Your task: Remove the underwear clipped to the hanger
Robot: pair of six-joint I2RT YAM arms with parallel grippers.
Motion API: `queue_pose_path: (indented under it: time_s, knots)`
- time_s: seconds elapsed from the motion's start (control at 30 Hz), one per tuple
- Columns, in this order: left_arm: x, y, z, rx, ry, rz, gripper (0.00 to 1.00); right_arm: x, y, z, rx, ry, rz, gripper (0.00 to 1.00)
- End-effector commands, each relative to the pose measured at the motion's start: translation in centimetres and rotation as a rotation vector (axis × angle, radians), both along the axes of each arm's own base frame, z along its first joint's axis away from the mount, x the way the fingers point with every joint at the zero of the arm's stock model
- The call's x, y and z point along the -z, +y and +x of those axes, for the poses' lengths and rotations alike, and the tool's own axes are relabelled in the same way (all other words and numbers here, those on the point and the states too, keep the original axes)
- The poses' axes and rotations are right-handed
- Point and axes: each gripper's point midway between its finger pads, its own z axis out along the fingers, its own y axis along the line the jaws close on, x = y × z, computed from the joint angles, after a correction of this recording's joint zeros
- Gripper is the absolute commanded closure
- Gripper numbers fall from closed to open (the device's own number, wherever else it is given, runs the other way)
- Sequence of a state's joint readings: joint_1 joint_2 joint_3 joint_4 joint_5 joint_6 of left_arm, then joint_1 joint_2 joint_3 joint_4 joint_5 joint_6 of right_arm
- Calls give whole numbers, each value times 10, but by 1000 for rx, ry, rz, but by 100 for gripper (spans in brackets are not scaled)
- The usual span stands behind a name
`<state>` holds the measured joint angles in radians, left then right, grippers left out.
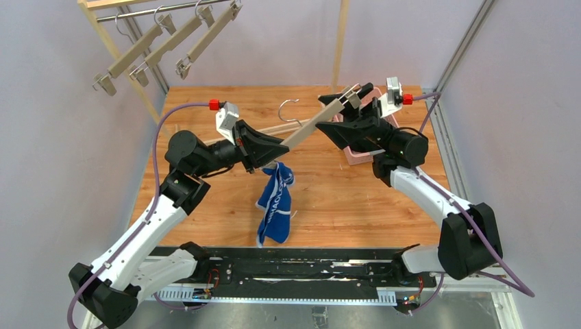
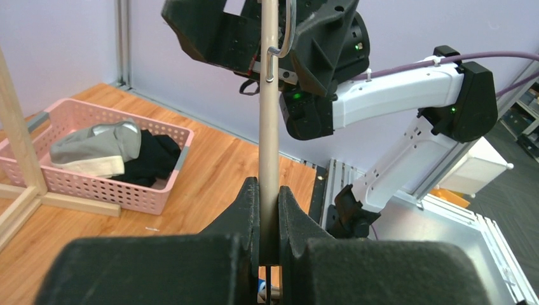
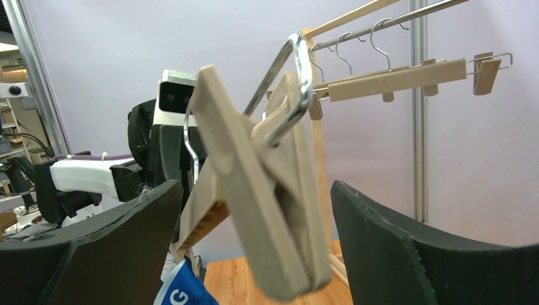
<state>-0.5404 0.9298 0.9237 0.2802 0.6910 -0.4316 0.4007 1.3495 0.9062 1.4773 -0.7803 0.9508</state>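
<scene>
The left claw [image 2: 267,190] is pressed together on the bar of a pale wooden clip hanger with a metal hook [image 1: 312,123], holding it slanted in the air above the wooden worktop [image 1: 356,205]. Held that way, the garment hangs free and the hanger's far end is presented to the other arm. The bright blue boxer-brief shorts with white lettering [image 1: 276,202] dangle in a bunched strip from the hanger's near end, just beside the left claw. Their lower hem is close to the worktop, though contact cannot be judged. The left claw's body hides whether the near clip is what grips them. The right claw [image 3: 254,190] is spread wide, one finger on either side of the wooden spring clip [image 3: 267,210] at the hanger's far end and apart from it. No cloth shows in that clip, so the shorts appear to hang from one side only. A pink perforated plastic basket [image 2: 95,187] sits on the worktop behind the right arm, with grey shorts with a pale waistband [image 2: 95,149] lying in it against black shorts [image 2: 152,155]. It is probably where freed pieces are dropped, which would leave the blue pair as the last. Three bare wooden clip hangers [image 1: 171,42] hang on a rail at the back left.
</scene>
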Motion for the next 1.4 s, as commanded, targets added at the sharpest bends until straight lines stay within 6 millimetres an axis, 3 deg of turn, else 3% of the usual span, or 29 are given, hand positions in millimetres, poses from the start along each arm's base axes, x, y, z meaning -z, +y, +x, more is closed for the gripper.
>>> queue_pose_path:
  time_s: [0.0, 0.1, 0.17, 0.2, 0.27, 0.3, 0.33, 0.37, 0.4, 0.43, 0.53, 0.63, 0.7, 0.9, 1.03, 1.2, 1.37]
  knots:
    - [-21, -3, -4, 4, -71, -44, 100, -25, 2, -11, -17, -79, 58, 13]
    - [-21, -5, -2, 0, -74, -44, 100, -26, 3, -10, -23, -79, 59, 18]
    - [-22, -6, -1, -9, -77, -44, 100, -26, 4, -11, -31, -77, 53, 30]
    - [-22, -6, 0, -15, -78, -46, 100, -25, 5, -11, -36, -77, 50, 40]
    - [-22, -7, 2, -22, -77, -48, 100, -25, 6, -9, -45, -64, 49, 75]
    - [-23, -7, 3, -25, -78, -51, 100, -25, 7, -8, -48, -58, 49, 81]
    - [-24, -7, 3, -28, -81, -59, 100, -24, 7, -7, -53, -53, 47, 77]
    - [-25, -7, 3, -29, -81, -64, 100, -23, 8, -7, -57, -48, 46, 65]
    - [-26, -7, 3, -31, -82, -68, 100, -23, 8, -6, -59, -41, 47, 46]
    - [-27, -7, 3, -32, -86, -73, 100, -22, 8, -6, -58, -38, 47, 40]
    - [-30, -5, 2, -39, -93, -84, 100, -21, 7, -6, -55, -38, 48, 25]
    - [-34, -4, 1, -43, -101, -104, 100, -23, 6, -8, -50, -48, 50, 24]
    - [-34, -4, 2, -45, -99, -107, 100, -25, 7, -9, -53, -54, 49, 35]
    - [-35, -4, 4, -50, -89, -125, 100, -29, 9, -9, -72, -65, 40, 98]
    - [-33, -5, 9, -63, -55, -133, 96, -29, 8, -9, -61, -74, 44, 100]
    - [-23, -3, 15, -100, -24, -120, 52, -31, 7, -14, -65, -85, 40, 100]
    - [-5, 8, 19, -186, -36, -20, 34, -33, 6, -19, -72, -96, 37, 99]
